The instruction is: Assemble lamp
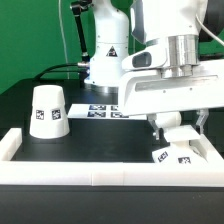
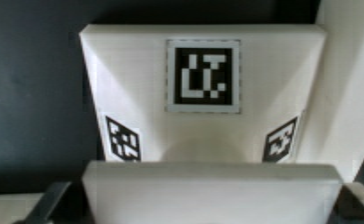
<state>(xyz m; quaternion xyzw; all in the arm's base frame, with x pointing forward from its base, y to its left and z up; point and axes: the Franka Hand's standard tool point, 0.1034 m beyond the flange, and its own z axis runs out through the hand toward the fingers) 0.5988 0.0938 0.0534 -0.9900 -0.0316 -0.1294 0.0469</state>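
My gripper [image 1: 173, 126] hangs over the front corner on the exterior view's right, shut on the square top of the white base [image 1: 172, 122]. The base [image 1: 182, 152], with black-and-white tags, is tucked into the corner of the border rail. In the wrist view the base [image 2: 205, 90] fills the middle, its tag facing the camera. The base's square top appears as a white mass between my dark fingers [image 2: 40, 203], and my gripper [image 2: 205, 208] is closed around it. The white cone-shaped shade [image 1: 48, 110] with a tag stands upright on the exterior view's left, away from my gripper.
The white border rail [image 1: 100, 176] runs along the front and turns up both sides. The marker board [image 1: 103, 110] lies flat behind the middle, in front of the arm's base. Cables trail behind on the exterior view's left.
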